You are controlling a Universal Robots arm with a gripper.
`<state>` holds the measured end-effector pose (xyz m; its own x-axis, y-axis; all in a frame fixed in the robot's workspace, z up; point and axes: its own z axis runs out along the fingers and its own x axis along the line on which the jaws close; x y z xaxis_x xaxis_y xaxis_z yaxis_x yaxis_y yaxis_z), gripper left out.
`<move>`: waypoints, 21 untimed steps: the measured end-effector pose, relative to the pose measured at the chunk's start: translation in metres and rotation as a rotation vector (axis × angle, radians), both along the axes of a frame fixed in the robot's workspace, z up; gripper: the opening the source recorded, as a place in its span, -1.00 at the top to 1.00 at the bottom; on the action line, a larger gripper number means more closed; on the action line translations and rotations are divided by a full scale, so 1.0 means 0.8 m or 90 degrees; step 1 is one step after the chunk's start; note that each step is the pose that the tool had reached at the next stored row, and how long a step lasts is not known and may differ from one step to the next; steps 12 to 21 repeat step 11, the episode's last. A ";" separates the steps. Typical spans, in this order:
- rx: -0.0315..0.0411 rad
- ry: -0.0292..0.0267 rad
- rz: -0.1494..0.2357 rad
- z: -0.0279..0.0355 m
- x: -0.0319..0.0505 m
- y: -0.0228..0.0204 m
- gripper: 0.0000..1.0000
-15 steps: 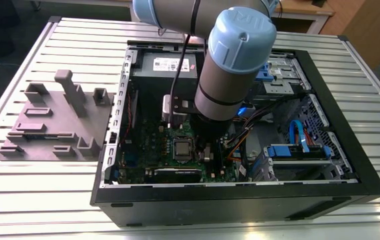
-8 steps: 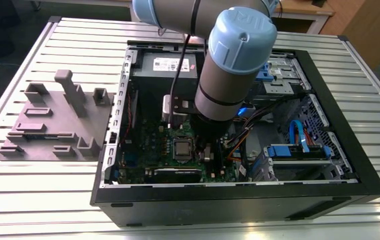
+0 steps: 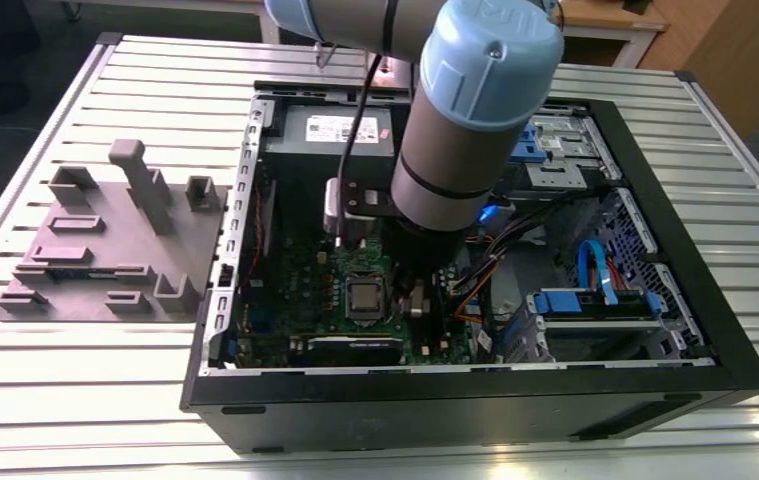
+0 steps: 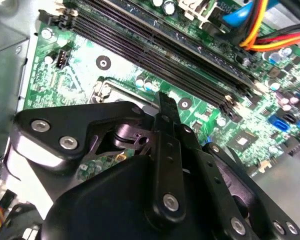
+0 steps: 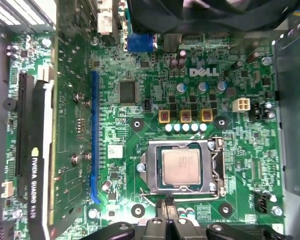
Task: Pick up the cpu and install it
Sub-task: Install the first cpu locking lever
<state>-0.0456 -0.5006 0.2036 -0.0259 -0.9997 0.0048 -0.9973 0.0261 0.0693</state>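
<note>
- Inside the open computer case [image 3: 739, 375] on the slatted table [image 3: 72, 400], the chip [image 5: 181, 167] already lay flat in its square socket [image 5: 217, 170] on the green circuit board [image 5: 230, 70].
- Just beside the socket, the claw [image 5: 165, 207] had its fingers [image 5: 160, 206] pressed together, holding nothing.
- Seating looked done (whether the socket's bracket was latched could not be told).

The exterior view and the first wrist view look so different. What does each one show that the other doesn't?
Exterior view alone: the robot arm, the whole computer case on the slatted table, and a grey block with posts beside it. First wrist view alone: the silver cpu close up, lying in its socket frame. Both: the green motherboard.
</note>
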 end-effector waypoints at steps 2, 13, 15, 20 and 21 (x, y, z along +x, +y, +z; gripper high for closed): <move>-0.0002 0.0001 0.000 0.0050 0.000 0.0000 0.79; -0.0001 0.0000 0.000 0.0066 0.000 0.0000 0.79; -0.0001 0.0000 0.000 0.0066 0.000 0.0000 0.79; -0.0001 0.0000 0.000 0.0066 0.000 0.0000 0.79; -0.0001 0.0000 0.000 0.0066 0.000 0.0000 0.79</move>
